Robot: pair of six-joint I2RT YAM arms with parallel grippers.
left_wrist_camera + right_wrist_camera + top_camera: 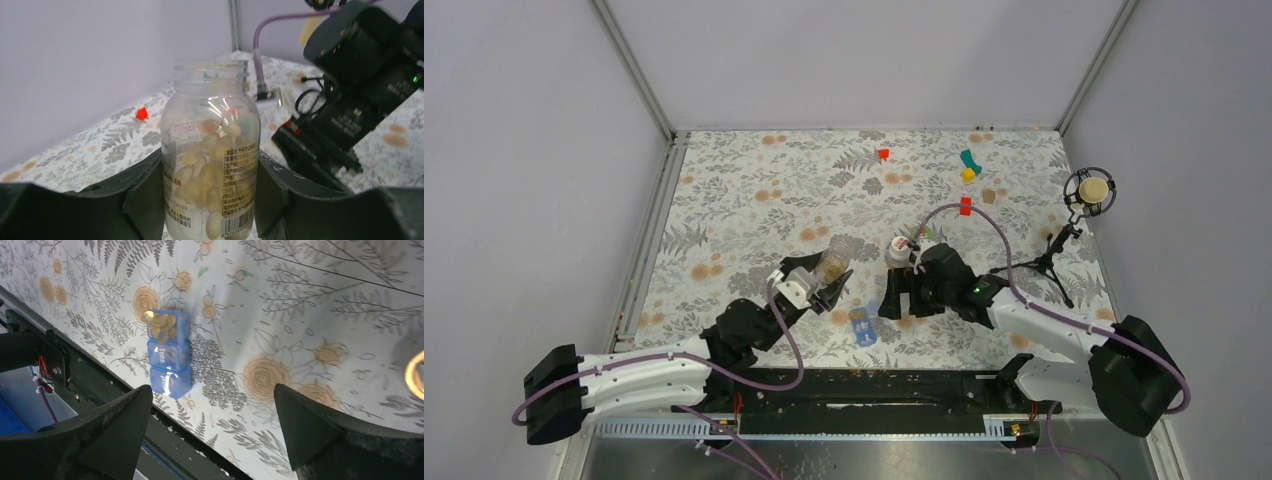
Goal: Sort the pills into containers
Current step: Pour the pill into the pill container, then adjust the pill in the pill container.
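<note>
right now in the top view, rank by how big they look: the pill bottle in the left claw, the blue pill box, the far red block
1. pill bottle, narrowly; it may sit nearer the camera, so unsure against the box
2. blue pill box
3. far red block, clearly smallest

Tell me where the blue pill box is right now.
In the top view the blue pill box lies near the table's front edge, between the hands: right of the left hand gripping the pill bottle, left of the open right hand.
</note>
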